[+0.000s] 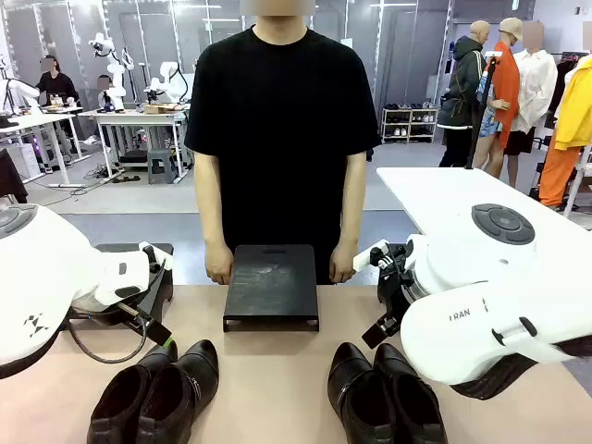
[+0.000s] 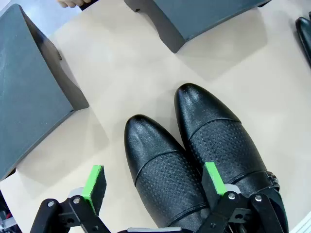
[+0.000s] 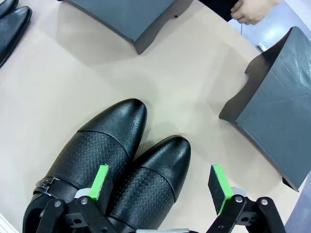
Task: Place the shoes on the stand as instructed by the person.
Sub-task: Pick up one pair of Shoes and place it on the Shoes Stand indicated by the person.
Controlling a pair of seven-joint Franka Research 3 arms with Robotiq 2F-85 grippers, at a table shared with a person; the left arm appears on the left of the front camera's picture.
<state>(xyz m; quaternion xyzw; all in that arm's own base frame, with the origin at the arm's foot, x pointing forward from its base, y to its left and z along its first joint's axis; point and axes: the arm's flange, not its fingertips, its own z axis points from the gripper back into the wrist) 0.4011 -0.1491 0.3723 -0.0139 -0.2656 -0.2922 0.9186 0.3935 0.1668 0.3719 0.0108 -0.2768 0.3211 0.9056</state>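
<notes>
Two pairs on the table (image 1: 277, 370), toes toward the stand (image 1: 271, 282) — left shoes (image 1: 157, 393) below the left gripper (image 2: 154, 182), right shoes (image 1: 384, 393) below the right gripper (image 3: 160, 184). Both jaws wide open, gripping nothing. Person (image 1: 277, 120) at the far edge behind the stand, hands (image 1: 219, 263) beside it.

Shoes (image 2: 165, 167) glossy black, dotted perforations; stand (image 1: 271, 282) dark grey; table (image 1: 268, 379) beige.
</notes>
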